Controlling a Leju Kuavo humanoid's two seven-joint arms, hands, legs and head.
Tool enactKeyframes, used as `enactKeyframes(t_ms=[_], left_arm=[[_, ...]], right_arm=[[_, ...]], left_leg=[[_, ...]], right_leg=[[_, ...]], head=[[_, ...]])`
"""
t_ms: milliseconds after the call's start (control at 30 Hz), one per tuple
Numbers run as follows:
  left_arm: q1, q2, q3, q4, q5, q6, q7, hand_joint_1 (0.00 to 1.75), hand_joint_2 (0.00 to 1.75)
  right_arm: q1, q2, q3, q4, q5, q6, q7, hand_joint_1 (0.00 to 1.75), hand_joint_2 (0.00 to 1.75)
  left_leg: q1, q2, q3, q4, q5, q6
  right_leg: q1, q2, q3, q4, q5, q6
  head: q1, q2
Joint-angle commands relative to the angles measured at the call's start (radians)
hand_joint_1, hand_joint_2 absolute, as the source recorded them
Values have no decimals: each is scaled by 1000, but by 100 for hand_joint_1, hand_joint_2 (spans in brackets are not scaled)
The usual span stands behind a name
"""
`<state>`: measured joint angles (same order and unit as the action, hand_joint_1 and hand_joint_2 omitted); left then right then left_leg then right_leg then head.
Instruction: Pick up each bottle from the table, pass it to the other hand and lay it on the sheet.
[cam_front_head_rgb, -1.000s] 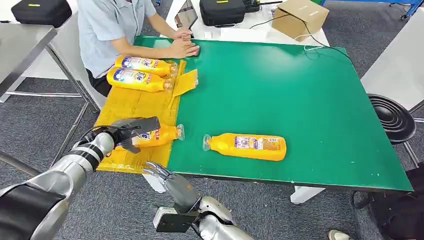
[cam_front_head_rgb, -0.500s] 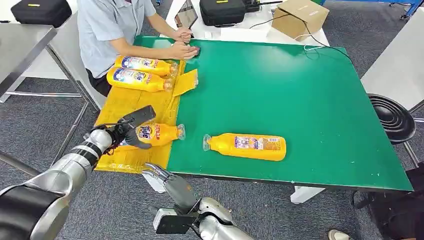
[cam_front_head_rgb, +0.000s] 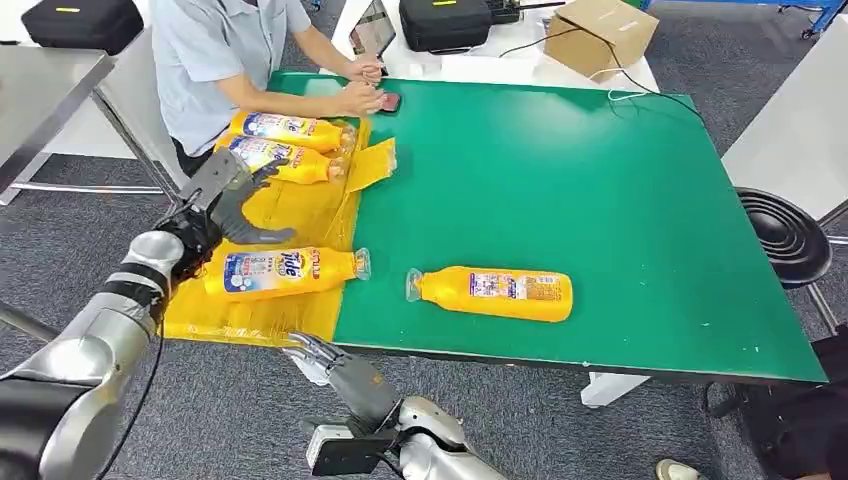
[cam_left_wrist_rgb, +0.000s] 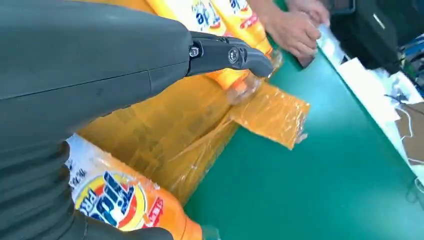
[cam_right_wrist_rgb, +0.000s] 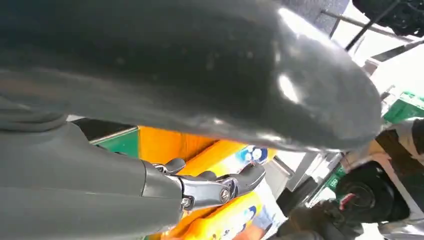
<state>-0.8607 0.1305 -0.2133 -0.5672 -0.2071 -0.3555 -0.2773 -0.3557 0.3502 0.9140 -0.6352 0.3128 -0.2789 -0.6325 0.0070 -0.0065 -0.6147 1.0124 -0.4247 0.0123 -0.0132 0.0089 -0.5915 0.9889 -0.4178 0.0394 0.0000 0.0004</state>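
Since the earlier frames, the left hand (cam_front_head_rgb: 225, 200) has been lifted off the near bottle (cam_front_head_rgb: 285, 272) and raised above the yellow sheet (cam_front_head_rgb: 285, 215); its fingers are now spread and nothing is held in them. That bottle is left lying on its side on the sheet, its cap end reaching over the sheet's edge toward the green tabletop (cam_front_head_rgb: 600, 190). In the left wrist view the same bottle's label (cam_left_wrist_rgb: 112, 202) is seen just beneath the hand, with the crinkled sheet beyond it. Two more bottles (cam_front_head_rgb: 285, 145) are laid side by side at the far end of the sheet, close to a seated person (cam_front_head_rgb: 225, 50) whose hands (cam_front_head_rgb: 365, 90) are rested on the tabletop's far edge. One bottle (cam_front_head_rgb: 495, 292) is still lying on its side on the bare green surface, well apart from both hands, its cap pointed toward the sheet. The right hand (cam_front_head_rgb: 335, 365) is held low, below the tabletop's near edge, with its fingers apart and empty. A cardboard box (cam_front_head_rgb: 600, 32) and a black case (cam_front_head_rgb: 445, 20) are seen on a white table beyond.
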Motion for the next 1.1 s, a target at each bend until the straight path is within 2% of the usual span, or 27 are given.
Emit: enactKeyframes(t_ms=[33, 100, 167, 267, 300, 367, 400, 500, 600, 633, 933, 1033, 1100], left_arm=[[40, 54, 0, -150, 81, 0, -31, 0, 175], [170, 48, 55, -383, 174, 48, -45, 0, 175], [326, 31, 100, -610, 220, 130, -31, 0, 175], [645, -59, 170, -953, 375, 224, -27, 0, 175], [733, -85, 176, -1017, 426, 229, -26, 0, 175], [885, -138, 180, -1100, 531, 243, -39, 0, 175], [941, -148, 172, -1122, 534, 248, -54, 0, 175], [1056, -189, 151, -1138, 498, 290, -95, 0, 175], [1082, -193, 118, -1114, 410, 336, -122, 0, 175], [1082, -193, 115, -1111, 409, 339, -126, 0, 175], [1064, -190, 120, -1113, 410, 342, -118, 0, 175], [1064, -204, 84, -1102, 350, 366, -137, 0, 175], [1049, -213, 40, -1086, 323, 375, -159, 0, 175]], right_arm=[[6, -12, -44, 39, 9, -20, -9, 0, 0], [24, -28, -79, 4, 21, -90, -33, 0, 0], [52, -56, -142, -80, -4, -105, -25, 0, 0], [136, -171, -265, -399, 94, -273, 40, 0, 0], [169, -208, -316, -500, 128, -314, 62, 0, 175], [248, -243, -457, -696, 151, -340, 62, 0, 175], [287, -253, -514, -765, 159, -363, 57, 0, 175], [376, -277, -652, -855, 187, -381, 70, 0, 175], [384, -291, -734, -801, 207, -382, 75, 0, 175], [382, -290, -743, -793, 206, -378, 63, 0, 175], [375, -269, -743, -782, 218, -381, 58, 0, 175], [354, -297, -763, -743, 250, -346, 126, 0, 175], [296, -324, -769, -646, 323, -304, 211, 0, 175]], left_leg=[[0, 1, 4, -1, -1, 0], [0, 3, 4, -1, -2, 0], [0, 3, 6, -3, -2, 0], [-2, 3, 8, -5, -2, 1], [-2, 3, 10, -6, -3, 1], [-4, 4, 7, -5, -3, 0], [-4, 5, 10, -4, -5, 1], [-6, 2, 6, -2, -6, 1], [-5, 0, 6, -2, -8, 3], [-5, 0, 2, -1, -7, 4], [-4, 0, 2, -1, -8, 5], [-2, 0, 4, -1, -8, 5], [-3, 0, 6, -1, -8, 5]], right_leg=[[1, 0, 4, -1, -1, -2], [1, 1, 4, -1, -1, -2], [0, 1, 6, -3, -1, -1], [-1, 1, 7, -4, -1, 0], [-2, 2, 10, -6, -2, 0], [-4, 3, 5, -5, -2, 1], [-3, 3, 9, -6, -3, 0], [-5, 1, 6, -5, -4, 1], [-4, -2, 8, -9, -5, 0], [-4, -1, 4, -8, -3, 0], [-2, 0, 4, -7, -4, 2], [0, 0, 6, -7, -4, 2], [-1, -1, 8, -8, -5, 2]], head=[[0, 0], [0, 0], [0, 0], [-1, 0], [0, 0], [-1, 0], [-1, 0], [0, 0], [0, 0], [0, 0], [-1, 0], [0, 0], [-1, 0]])
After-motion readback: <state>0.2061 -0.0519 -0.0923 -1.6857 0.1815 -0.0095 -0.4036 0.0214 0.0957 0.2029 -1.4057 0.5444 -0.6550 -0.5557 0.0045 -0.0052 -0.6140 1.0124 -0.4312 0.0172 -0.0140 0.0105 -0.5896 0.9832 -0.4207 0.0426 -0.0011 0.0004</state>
